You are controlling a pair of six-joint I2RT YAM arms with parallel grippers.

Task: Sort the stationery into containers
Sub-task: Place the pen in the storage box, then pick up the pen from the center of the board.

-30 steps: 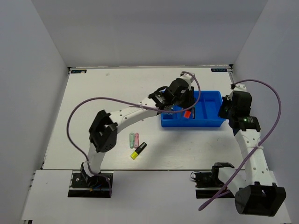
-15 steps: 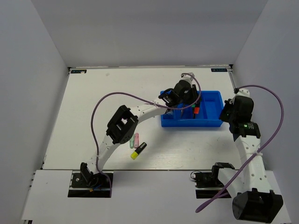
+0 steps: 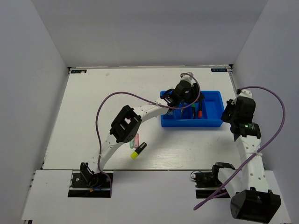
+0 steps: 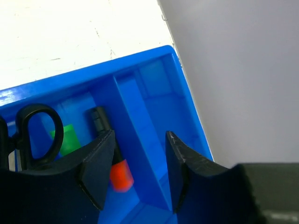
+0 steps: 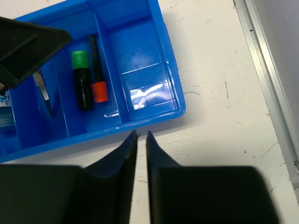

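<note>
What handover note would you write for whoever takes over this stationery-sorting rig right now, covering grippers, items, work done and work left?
Left gripper: open, empty, above the divided bright-blue plastic tray.
Right gripper: shut, empty, over the table beside the tray.
Done: black-handled scissors, green-capped black highlighter and orange-capped black highlighter lie in the tray.
Left: yellow-capped highlighter and pink highlighter lie on the table.

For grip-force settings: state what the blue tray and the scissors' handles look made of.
The blue tray: likely moulded plastic, glossy; glare patches on its floor, uniform colour. The scissors' handles: probably black plastic, smooth with slight sheen; too blurred to be sure.
</note>
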